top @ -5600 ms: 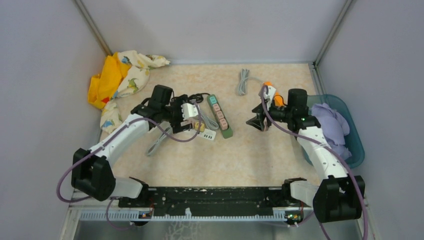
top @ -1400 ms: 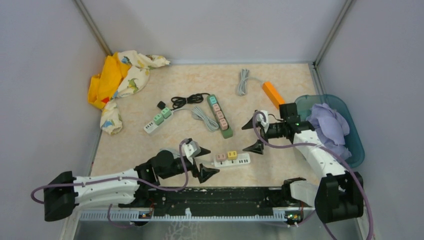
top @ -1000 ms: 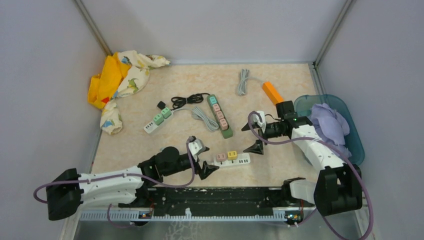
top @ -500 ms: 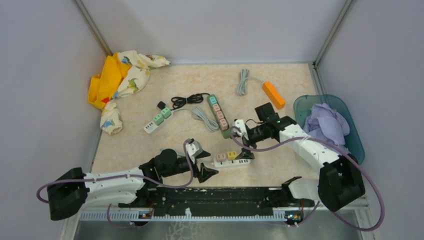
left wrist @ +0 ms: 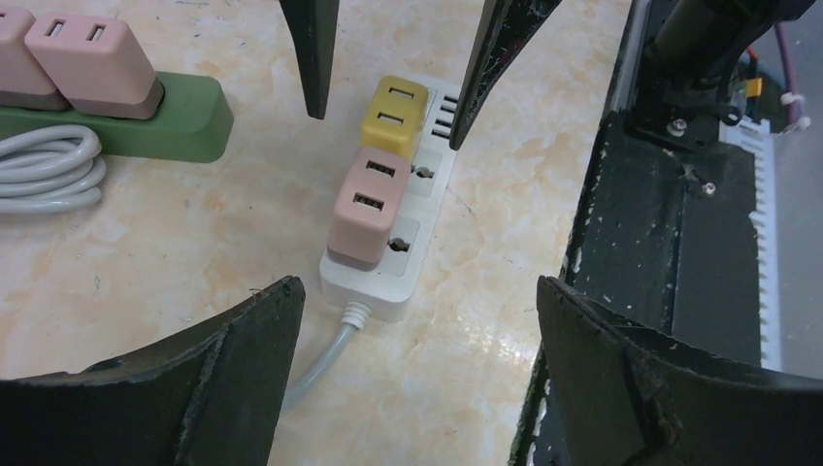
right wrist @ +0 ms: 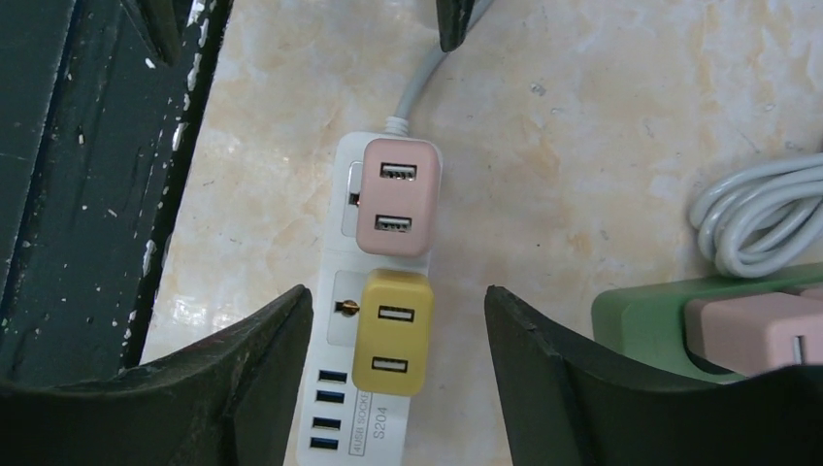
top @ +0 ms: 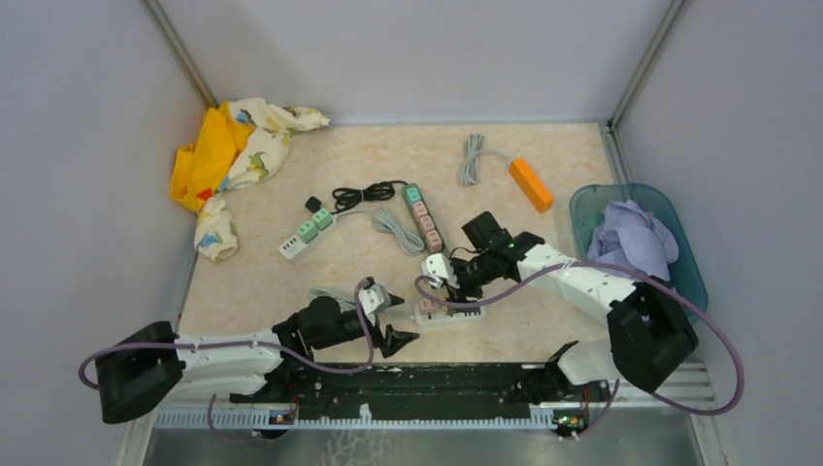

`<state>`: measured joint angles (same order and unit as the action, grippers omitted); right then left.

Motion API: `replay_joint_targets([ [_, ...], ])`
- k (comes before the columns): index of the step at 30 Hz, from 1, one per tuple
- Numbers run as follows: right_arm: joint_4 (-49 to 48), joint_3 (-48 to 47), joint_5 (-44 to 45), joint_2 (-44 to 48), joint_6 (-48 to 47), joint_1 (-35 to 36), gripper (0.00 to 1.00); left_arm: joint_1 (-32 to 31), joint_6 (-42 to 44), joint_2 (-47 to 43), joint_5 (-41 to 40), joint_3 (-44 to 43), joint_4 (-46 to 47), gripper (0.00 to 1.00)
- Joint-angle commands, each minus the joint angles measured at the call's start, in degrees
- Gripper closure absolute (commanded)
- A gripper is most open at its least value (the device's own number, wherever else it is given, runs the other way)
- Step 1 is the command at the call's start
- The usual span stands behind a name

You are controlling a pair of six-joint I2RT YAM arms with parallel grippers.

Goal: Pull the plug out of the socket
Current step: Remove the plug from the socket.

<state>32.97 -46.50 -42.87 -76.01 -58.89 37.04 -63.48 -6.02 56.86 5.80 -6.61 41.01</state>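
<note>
**Both hands spread around the white strip at the front of the worktop**

The worktop (top: 262, 282) is a glossy beige, marble-patterned sheet, boxed in by plain grey walls (top: 408, 58) with metal posts in the far corners. A scuffed black rail (top: 427, 379) runs along its near edge.

The white power strip (left wrist: 388, 282) lies flat just beyond that rail, with its cable leading off toward the left hand. A pink plug (right wrist: 397, 197) and a yellow plug (right wrist: 391, 333) sit in it side by side, both fully seated.

The right hand (right wrist: 396, 291) is over the strip with its jaws spread. One finger stands on each side of the yellow plug, and bare surface shows between the plug and each finger. The left hand (left wrist: 417, 286) is low at the strip's cable end, its jaws wide apart and holding nothing.

Just beyond the white strip is a green strip (top: 427, 225) carrying pink plugs, with a coiled white cable (right wrist: 767, 223) beside it. Farther left are a short white strip (top: 306, 233) and a black cord (top: 354, 194).

Toward the back lie a grey cable (top: 472, 157) and an orange block (top: 531, 184). A yellow patterned cloth (top: 233, 146) is heaped in the far left corner. A teal bin (top: 611, 194) at the right edge holds a lavender cloth (top: 631, 243).
</note>
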Motion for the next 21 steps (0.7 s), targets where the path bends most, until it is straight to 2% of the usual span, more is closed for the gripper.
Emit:
replay_joint_targets([
  [1,-0.1,-1.0,4.1,-1.6,-0.7,2.4,0.37,0.2,5.4,1.7,-0.8,0.3,5.9,0.06],
  [8,0.2,-0.8,8.7,-2.9,-1.5,4.5,0.54,0.2,6.0,4.3,-1.6,-0.2,7.9,0.09],
  [14,1.0,-1.4,8.4,-3.2,-1.8,4.9,0.79,0.2,7.2,7.0,-2.5,-0.7,10.7,0.11],
  [21,0.9,-1.6,7.5,-2.6,-1.6,5.4,0.92,0.2,12.8,14.9,-0.9,-3.0,17.3,0.13],
])
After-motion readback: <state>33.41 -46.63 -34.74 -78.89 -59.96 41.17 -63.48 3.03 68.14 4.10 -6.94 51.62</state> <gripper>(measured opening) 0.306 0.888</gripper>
